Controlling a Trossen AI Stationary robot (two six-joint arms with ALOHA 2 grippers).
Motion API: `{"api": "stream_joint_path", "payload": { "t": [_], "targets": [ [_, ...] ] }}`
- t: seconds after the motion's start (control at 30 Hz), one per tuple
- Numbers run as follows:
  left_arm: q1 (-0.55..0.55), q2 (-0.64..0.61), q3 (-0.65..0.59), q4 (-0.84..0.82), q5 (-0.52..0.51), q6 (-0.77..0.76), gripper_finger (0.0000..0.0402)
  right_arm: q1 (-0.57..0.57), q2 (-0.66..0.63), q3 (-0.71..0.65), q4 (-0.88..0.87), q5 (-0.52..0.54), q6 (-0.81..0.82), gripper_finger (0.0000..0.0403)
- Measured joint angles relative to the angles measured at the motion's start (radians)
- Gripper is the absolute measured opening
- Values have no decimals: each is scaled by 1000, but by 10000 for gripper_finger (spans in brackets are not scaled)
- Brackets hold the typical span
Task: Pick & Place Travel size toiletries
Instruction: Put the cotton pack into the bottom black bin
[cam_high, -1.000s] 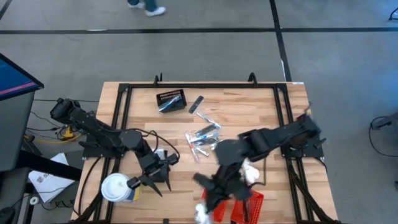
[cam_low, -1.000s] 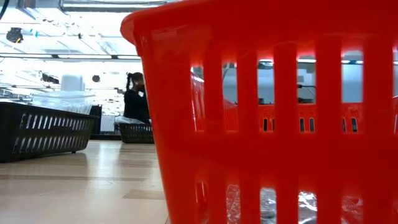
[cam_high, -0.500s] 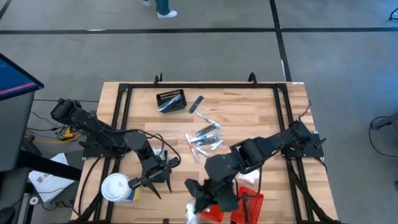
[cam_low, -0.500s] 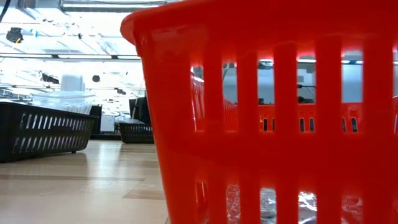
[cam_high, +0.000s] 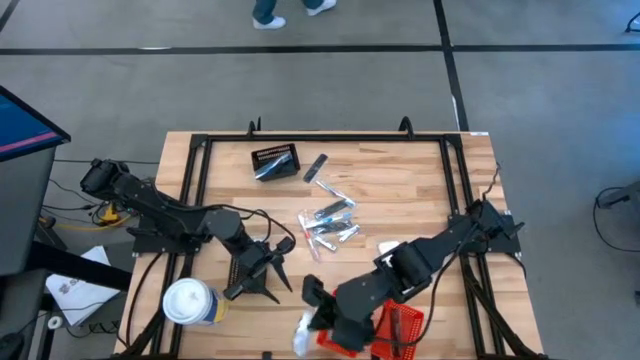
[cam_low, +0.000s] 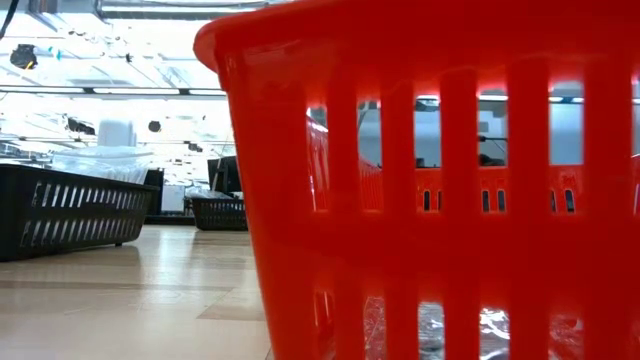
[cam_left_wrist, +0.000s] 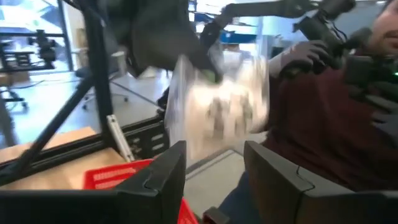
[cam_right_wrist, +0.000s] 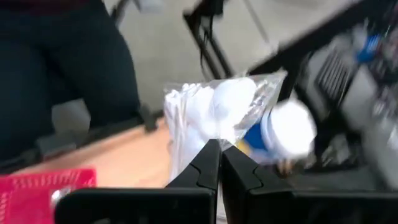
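Observation:
My right gripper (cam_high: 318, 312) is near the table's front edge, left of the red basket (cam_high: 392, 330). It is shut on a white clear-wrapped packet (cam_right_wrist: 214, 112), which also shows in the high view (cam_high: 303, 335). My left gripper (cam_high: 262, 272) stands open to the left of it. In its wrist view its fingers (cam_left_wrist: 214, 168) point at the packet (cam_left_wrist: 217, 112) with nothing between them. More toiletries (cam_high: 328, 225), silvery and white, lie in a loose pile at the table's middle. Silvery sachets (cam_low: 440, 330) lie on the red basket's floor. My right gripper pinches the packet's clear wrapper (cam_right_wrist: 210, 138) between its two fingertips, at the wrapper's upper edge. The fingers slant down toward the table's near left. The packet sticks out beyond the fingertips, lifted clear of the table.
A large white lidded cup (cam_high: 190, 303) stands at the near left, beside my left arm. A black basket (cam_high: 275, 162) with a silvery item inside sits at the far side, and a dark stick (cam_high: 316, 167) lies beside it. A person in dark red (cam_left_wrist: 323, 124) stands beyond the near edge.
My right gripper has gone toward the table's left along the near edge, sinking and rolling, and has carried the white packet away from the red basket. My left gripper has swung a little to the right, away from the cup.

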Motion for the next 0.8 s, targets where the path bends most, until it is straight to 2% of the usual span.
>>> {"api": "stream_joint_path", "payload": {
  "t": [0.13, 0.23, 0.47, 0.63, 0.8],
  "targets": [
    [0, -28, 0, -47, -52, 20, 150, -3, -4, -72, -21, 37, 85, 0],
    [0, -60, 0, -98, -54, 21, 149, -5, -6, -122, -73, 36, 156, 0],
    [-4, -105, 0, -153, -58, 22, 149, -27, -6, -277, -40, 3, 317, 0],
    [-11, -106, 0, -156, -57, 22, 149, -39, -59, -456, 101, -44, 394, 0],
    [-11, -106, 0, -157, -57, 25, 149, -37, -231, -735, 403, -47, 422, 0]
  ]
}}
